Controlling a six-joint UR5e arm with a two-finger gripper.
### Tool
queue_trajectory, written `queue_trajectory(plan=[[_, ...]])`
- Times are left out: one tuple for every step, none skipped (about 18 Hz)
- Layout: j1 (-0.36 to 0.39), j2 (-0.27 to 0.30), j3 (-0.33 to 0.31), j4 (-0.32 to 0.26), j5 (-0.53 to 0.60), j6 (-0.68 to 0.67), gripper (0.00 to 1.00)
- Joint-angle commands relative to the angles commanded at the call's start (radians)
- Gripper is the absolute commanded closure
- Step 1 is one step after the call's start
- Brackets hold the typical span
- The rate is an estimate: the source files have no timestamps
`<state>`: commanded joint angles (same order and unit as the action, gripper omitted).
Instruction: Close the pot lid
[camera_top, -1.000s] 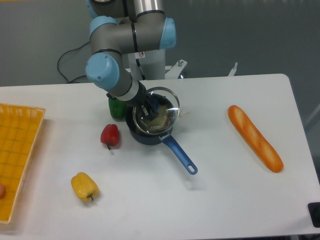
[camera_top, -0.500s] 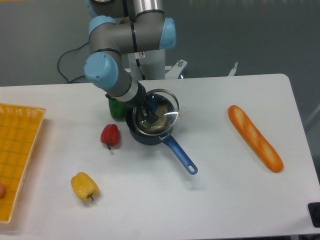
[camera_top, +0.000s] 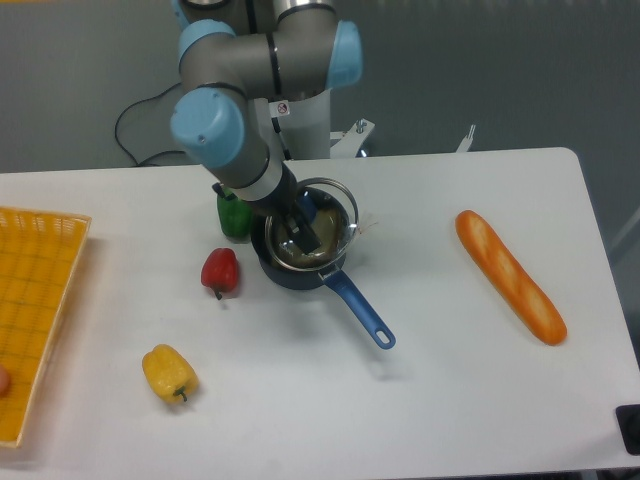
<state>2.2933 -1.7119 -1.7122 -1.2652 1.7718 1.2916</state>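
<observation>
A: Start at the front edge and work back. What's there?

B: Nearest is the yellow bell pepper (camera_top: 168, 372), with the yellow basket (camera_top: 35, 300) at the left edge. Then the red bell pepper (camera_top: 220, 270), and the baguette (camera_top: 510, 276) well apart on the right. Behind those sits the pot (camera_top: 300, 268), its blue handle (camera_top: 358, 308) pointing toward the front right. A green bell pepper (camera_top: 235, 215) stands just beside the pot's far left side.

A: And what has changed in the last second?

B: The lid (camera_top: 318, 228) was tilted noticeably over the pot a second ago, its far edge raised. Now it still lies tilted and askew, its rim off the pot's rim. The arm's wrist has swung slightly, but the gripper (camera_top: 303, 232) has stayed over the lid's middle.

A: So is the pot closed?

B: Not fully, I'd judge. The far rim of the lid still seems to stand a little above and behind the pot's edge, so it is not fully seated.

A: Is the gripper gripping the knob?

B: I cannot tell. The fingers are down at the lid's centre, but glare and the glass hide whether they are clamped or let go.

A: How does the lid look?

B: Clear glass, thin metal rim, about as wide as the pot, with the dark inside showing through.
</observation>
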Motion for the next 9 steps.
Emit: queue_trajectory(plan=[[0.0, -0.002, 0.025, -0.031, -0.003, 0.002, 0.0], [0.0, -0.002, 0.051, -0.052, -0.006, 0.002, 0.0], [0.002, -0.002, 0.074, -0.063, -0.011, 0.003, 0.0], [0.003, -0.003, 0.094, -0.065, -0.032, 0.003, 0.0], [0.017, -0.003, 0.103, -0.065, -0.073, 0.003, 0.0], [0.037, -0.002, 0.121, -0.065, -0.11, 0.003, 0.0], [0.044, -0.002, 0.138, -0.069, -0.135, 0.005, 0.0], [0.046, 0.0, 0.157, -0.083, -0.141, 0.003, 0.0], [0.051, 0.0, 0.173, -0.104, -0.146, 0.003, 0.0]])
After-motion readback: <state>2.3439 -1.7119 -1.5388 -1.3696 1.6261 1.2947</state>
